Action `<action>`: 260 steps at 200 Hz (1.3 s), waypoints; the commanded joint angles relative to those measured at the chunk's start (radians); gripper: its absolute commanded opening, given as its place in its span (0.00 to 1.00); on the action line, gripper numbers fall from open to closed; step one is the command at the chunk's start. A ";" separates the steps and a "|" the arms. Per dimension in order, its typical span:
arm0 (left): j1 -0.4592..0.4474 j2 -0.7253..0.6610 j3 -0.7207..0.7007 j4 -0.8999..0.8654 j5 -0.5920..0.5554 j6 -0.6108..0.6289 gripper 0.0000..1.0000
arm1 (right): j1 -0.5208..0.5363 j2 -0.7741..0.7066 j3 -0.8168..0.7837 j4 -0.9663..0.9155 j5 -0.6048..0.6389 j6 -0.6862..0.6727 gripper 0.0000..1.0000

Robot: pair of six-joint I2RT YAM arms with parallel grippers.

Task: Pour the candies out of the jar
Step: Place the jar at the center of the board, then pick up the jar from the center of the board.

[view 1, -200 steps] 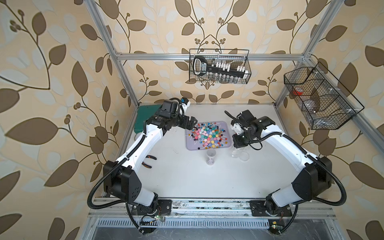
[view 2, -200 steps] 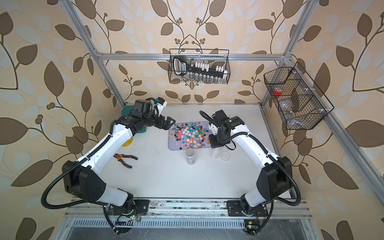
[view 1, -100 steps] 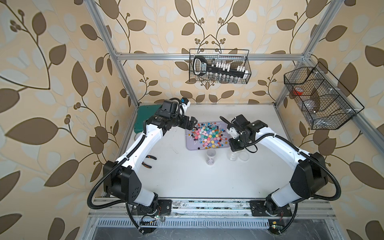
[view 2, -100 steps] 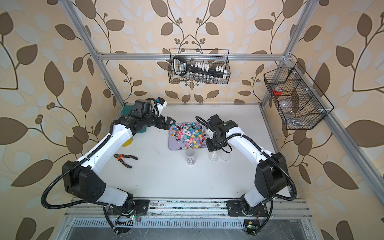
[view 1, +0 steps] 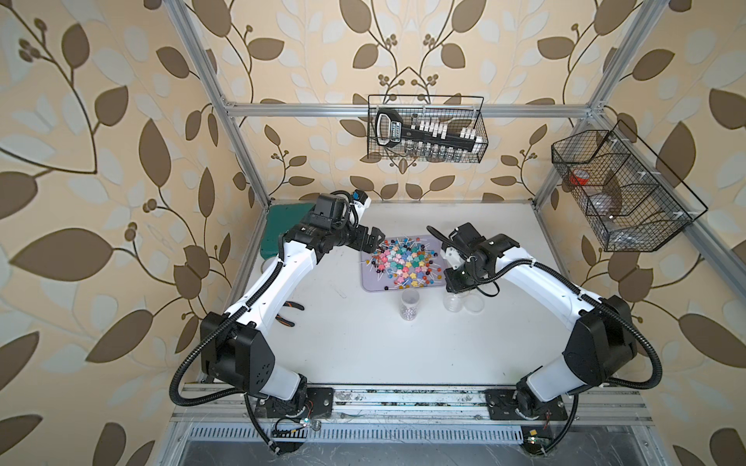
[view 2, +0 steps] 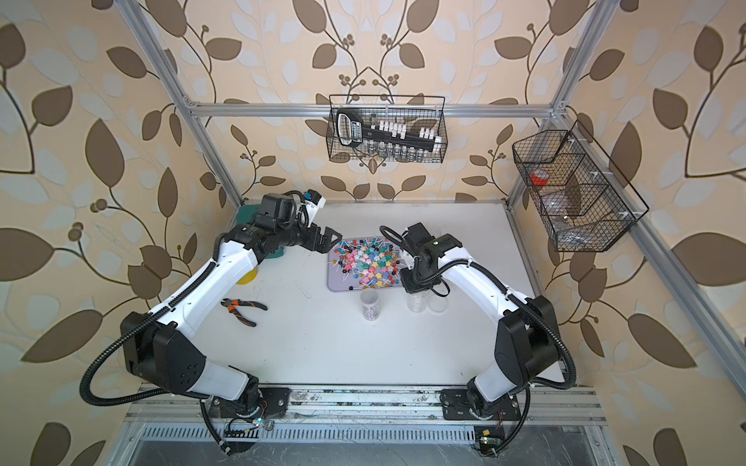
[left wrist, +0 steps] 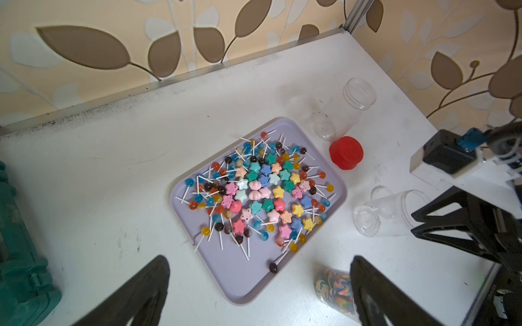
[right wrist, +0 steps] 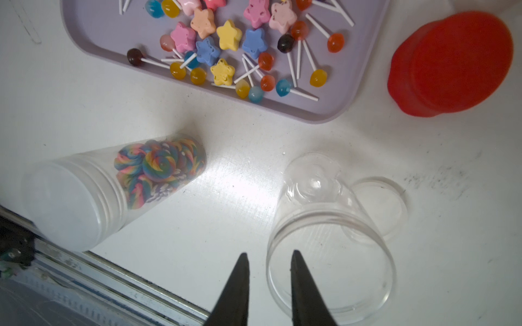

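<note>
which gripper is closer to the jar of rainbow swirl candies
Right. The right gripper hangs beside the swirl jar, at the empty jar's rim; the left gripper hovers at the tray's far corner.

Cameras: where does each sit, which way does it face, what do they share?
Top view: high over the robot's base, looking down on the table; left arm, right arm, left claw, right claw show.
Top view: same head, same downward look; same arms flank the tray.
Left wrist: on the left arm, facing down past the open left claw at the candies; right arm's end shows.
Right wrist: on the right arm, facing down at an empty jar; only claw fingers show.
Shared: both wrist views show tray, red lid, swirl-candy jar.
</note>
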 commanded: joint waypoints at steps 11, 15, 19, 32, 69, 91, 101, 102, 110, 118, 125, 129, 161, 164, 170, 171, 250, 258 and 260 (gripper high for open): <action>0.001 -0.007 0.011 0.011 0.009 0.008 0.99 | 0.035 -0.005 0.120 -0.058 0.055 0.012 0.52; 0.001 -0.006 0.011 0.013 -0.003 0.002 0.99 | 0.041 -0.007 0.136 -0.061 0.059 0.013 0.56; 0.001 -0.007 0.011 0.015 -0.014 -0.002 0.99 | 0.047 -0.011 0.151 -0.065 0.063 0.014 0.59; 0.001 -0.009 0.012 0.014 -0.050 -0.014 0.99 | 0.071 -0.018 0.196 -0.067 0.054 0.012 0.65; 0.003 -0.016 0.009 0.014 -0.191 -0.043 0.99 | 0.185 0.007 0.233 -0.012 0.025 0.009 0.79; 0.008 -0.013 0.015 0.003 -0.295 -0.074 0.99 | 0.238 0.053 0.233 -0.005 0.007 0.009 0.80; 0.015 -0.009 0.019 -0.003 -0.316 -0.089 0.99 | 0.263 0.069 0.227 0.009 0.001 0.009 0.80; 0.016 -0.009 0.019 -0.003 -0.317 -0.090 0.99 | 0.266 0.070 0.227 0.010 0.000 0.009 0.80; 0.022 -0.007 0.022 -0.004 -0.319 -0.099 0.99 | 0.280 0.083 0.223 0.021 -0.004 0.010 0.80; 0.027 -0.003 0.025 -0.007 -0.314 -0.105 0.99 | 0.291 0.096 0.224 0.025 -0.013 0.010 0.80; 0.030 -0.001 0.028 -0.009 -0.312 -0.111 0.99 | 0.300 0.105 0.224 0.032 -0.015 0.010 0.80; 0.031 0.001 0.029 -0.009 -0.308 -0.113 0.99 | 0.304 0.111 0.224 0.035 -0.014 0.010 0.80; 0.033 0.006 0.032 -0.014 -0.298 -0.111 0.99 | 0.322 0.152 0.222 0.041 0.010 0.004 0.79; 0.033 0.007 0.032 -0.014 -0.298 -0.109 0.99 | 0.321 0.155 0.220 0.040 0.014 0.004 0.79; 0.033 0.008 0.032 -0.016 -0.298 -0.109 0.99 | 0.322 0.160 0.220 0.042 0.022 0.003 0.79; 0.033 0.008 0.032 -0.017 -0.298 -0.109 0.99 | 0.321 0.161 0.219 0.041 0.022 0.003 0.79; 0.044 0.011 0.035 -0.012 -0.270 -0.117 0.99 | 0.321 0.204 0.184 0.042 0.025 -0.006 0.76; 0.045 0.012 0.035 -0.014 -0.267 -0.117 0.99 | 0.322 0.206 0.180 0.042 0.026 -0.008 0.76; 0.046 0.012 0.035 -0.014 -0.266 -0.118 0.99 | 0.322 0.207 0.180 0.042 0.026 -0.008 0.76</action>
